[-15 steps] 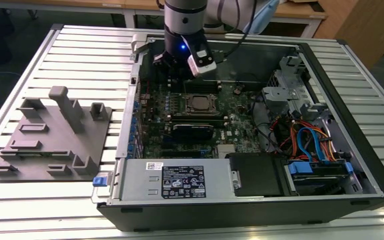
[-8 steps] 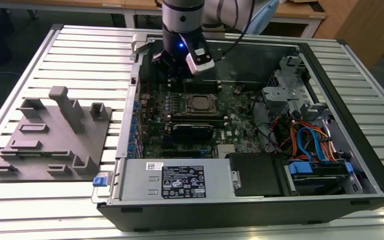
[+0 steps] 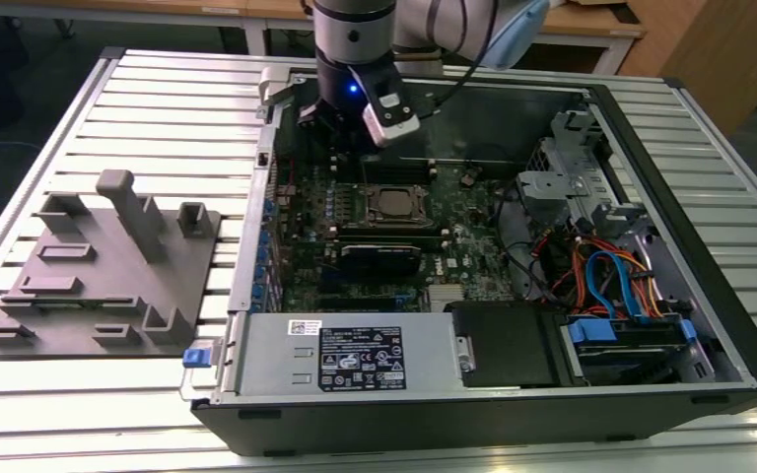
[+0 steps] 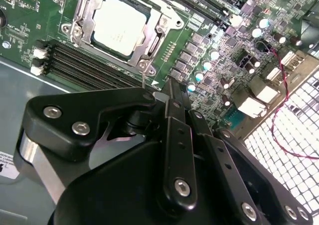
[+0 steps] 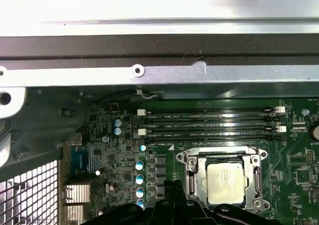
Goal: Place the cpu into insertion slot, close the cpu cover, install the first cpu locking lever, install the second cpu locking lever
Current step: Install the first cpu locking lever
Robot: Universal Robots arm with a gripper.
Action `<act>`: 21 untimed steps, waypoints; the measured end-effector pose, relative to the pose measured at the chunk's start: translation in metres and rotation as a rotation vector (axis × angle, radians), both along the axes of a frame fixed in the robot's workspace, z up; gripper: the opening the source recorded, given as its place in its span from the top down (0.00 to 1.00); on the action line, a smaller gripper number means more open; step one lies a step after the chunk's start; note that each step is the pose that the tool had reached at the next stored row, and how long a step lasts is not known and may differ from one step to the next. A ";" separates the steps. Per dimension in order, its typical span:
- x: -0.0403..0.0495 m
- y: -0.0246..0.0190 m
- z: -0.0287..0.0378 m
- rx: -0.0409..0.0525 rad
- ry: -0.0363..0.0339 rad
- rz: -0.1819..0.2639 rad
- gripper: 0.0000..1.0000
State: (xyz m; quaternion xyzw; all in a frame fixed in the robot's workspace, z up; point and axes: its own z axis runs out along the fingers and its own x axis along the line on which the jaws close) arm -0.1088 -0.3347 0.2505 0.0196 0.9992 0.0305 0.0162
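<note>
cpu [image 4: 119, 28] lies framed by the cpu cover [image 4: 83, 23].

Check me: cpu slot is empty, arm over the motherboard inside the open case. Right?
No, not empty. The second wrist view shows the cpu seated in the insertion slot. The rest stands: the arm is over the motherboard inside the open case.

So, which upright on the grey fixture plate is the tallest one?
The post with the bent top, toward the plate's far side; it rises well above the low blocks.
</note>
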 end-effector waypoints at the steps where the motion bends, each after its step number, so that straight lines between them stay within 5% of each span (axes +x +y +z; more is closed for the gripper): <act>1: -0.0002 0.0000 0.0000 0.0000 0.0000 0.000 0.90; 17: -0.0023 0.0026 0.0000 -0.0001 -0.0001 0.000 0.90; 21: -0.0030 0.0061 0.0000 -0.0001 -0.0001 0.001 0.90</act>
